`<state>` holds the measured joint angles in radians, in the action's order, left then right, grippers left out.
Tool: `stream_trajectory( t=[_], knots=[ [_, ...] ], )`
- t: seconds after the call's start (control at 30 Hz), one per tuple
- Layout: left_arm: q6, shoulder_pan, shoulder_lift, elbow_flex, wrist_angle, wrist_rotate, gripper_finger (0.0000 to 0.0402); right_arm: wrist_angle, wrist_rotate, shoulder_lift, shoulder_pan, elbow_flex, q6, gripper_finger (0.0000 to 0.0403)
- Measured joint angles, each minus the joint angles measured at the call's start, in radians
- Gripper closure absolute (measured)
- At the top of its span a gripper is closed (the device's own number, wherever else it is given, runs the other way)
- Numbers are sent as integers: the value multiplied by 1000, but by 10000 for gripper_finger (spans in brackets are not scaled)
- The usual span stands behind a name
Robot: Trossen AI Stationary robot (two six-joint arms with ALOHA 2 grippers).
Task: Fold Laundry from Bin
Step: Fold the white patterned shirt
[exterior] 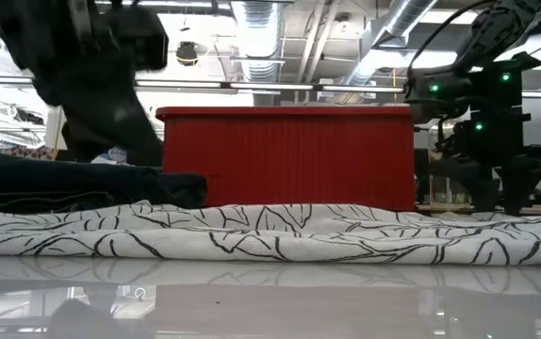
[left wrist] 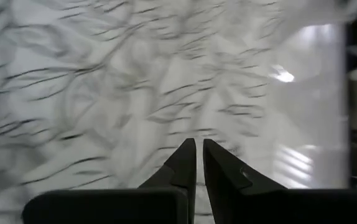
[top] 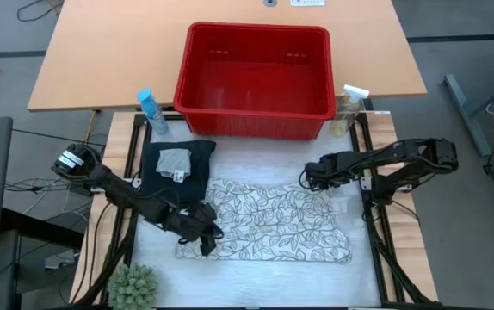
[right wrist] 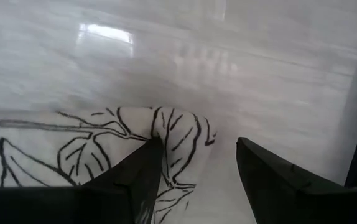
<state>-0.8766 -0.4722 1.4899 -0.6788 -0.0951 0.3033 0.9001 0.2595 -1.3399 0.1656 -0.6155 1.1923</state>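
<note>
The white leaf-print cloth (top: pixel 273 220) lies spread flat on the table's middle. Left of it the folded dark trousers (top: pixel 165 176) rest on the table, with the small grey cloth (top: pixel 175 162) on top. The red bin (top: pixel 256 73) stands at the far edge. My left gripper (top: pixel 204 245) is shut over the white cloth's near left corner; in its wrist view (left wrist: pixel 199 146) nothing shows between the fingers. My right gripper (top: pixel 305 179) points down, open, at the cloth's far right corner (right wrist: pixel 178 134), one finger on either side of it. My right gripper stands open, from above, with the white cloth's flat-lying far right corner (right wrist: pixel 181 127) between its fingers. One finger (right wrist: pixel 138 171) overlaps the cloth's edge. Whether it touches the cloth I cannot tell. The cloth lies on the table.
A blue spray bottle (top: pixel 151 110) stands at the bin's left corner and a clear one (top: pixel 348 110) at its right. A green plant (top: pixel 133 286) sits at the near left. Bare white table (top: pixel 264 280) shows in front of the cloth.
</note>
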Motion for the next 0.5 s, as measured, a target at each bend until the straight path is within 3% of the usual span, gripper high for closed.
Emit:
stream_trajectory(
  t=[0.23,0.5],
  knots=[
    [8,4,1,1,61,-38,384,-5,1,7,-9,0,-21,202],
    [-35,-12,127,2,22,-125,384,77,34,177,-86,1,90,209]
  ],
)
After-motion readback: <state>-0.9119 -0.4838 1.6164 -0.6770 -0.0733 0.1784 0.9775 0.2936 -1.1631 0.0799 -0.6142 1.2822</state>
